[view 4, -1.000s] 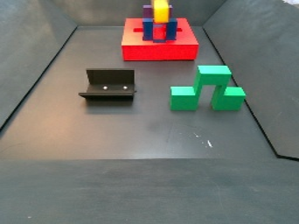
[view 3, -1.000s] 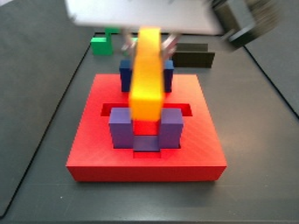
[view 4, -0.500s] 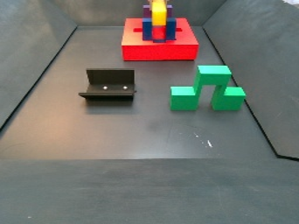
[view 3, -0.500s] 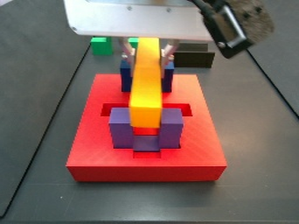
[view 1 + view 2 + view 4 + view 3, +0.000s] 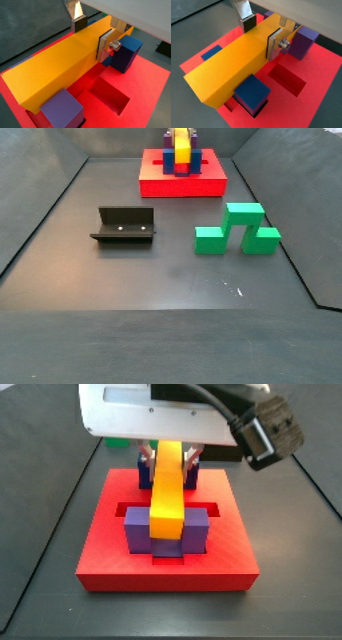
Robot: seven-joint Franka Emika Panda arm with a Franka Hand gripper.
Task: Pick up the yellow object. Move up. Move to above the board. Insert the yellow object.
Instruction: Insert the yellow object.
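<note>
Yellow object [image 5: 166, 489] clamped in the gripper [image 5: 93, 34] over the board [image 5: 167, 560].

The bar is long, narrow and plain, smooth yellow-orange with flat faces and square ends. In both wrist views the silver finger plates [image 5: 275, 42] press its two long sides near the middle. In a side view it lies level at the centre of the frame, its near end between the two purple blocks [image 5: 167, 534], its far end by the blue blocks [image 5: 144, 472]. The red slab shows recessed slots [image 5: 111, 98]. In a side view the fixture [image 5: 124, 225] sits left of centre, the green stepped block [image 5: 238, 229] to its right.
</note>
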